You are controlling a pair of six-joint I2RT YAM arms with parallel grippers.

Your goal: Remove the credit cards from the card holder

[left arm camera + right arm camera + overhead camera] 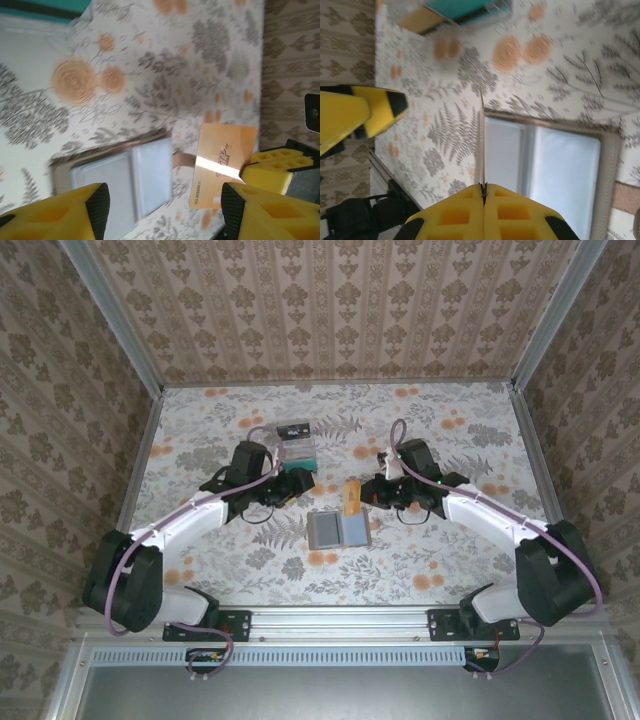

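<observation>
**Top view.** My left gripper (pixel 289 490) and right gripper (pixel 369 494) face each other over the flowered table (pixel 450 570). The card holder (pixel 337 529) lies open between them, grey-blue side up, a little nearer the arm bases than either set of fingertips. A yellow-orange credit card (pixel 352 498) stands at the right gripper's tip, by the holder's far edge. A clear tray (pixel 297 445) with something teal in it sits just beyond the left gripper.

**Left wrist view.** The left gripper (pixel 163 200) is released: its yellow fingers (pixel 92 202) stand wide apart with nothing clasped between them. The card holder (pixel 120 172) lies flat on the table beneath the gap, toward the left-hand finger. The credit card (pixel 222 165) faces this camera just off the holder's right edge, ahead of the right-hand finger. The right gripper (pixel 252 172) pinches it at its lower right corner. The tray (pixel 40 12) shows at the upper left, well ahead of the fingers.

**Right wrist view.** The right gripper (pixel 484 189) is clenched on the credit card (pixel 482 145), which I see edge-on as a thin line rising straight out of the closed pads. The card holder (pixel 555 160) lies open beneath the card and to its right. A finger of the left gripper (pixel 367 112) shows off to the left, apart from the card. The tray (pixel 465 9) lies far ahead.
</observation>
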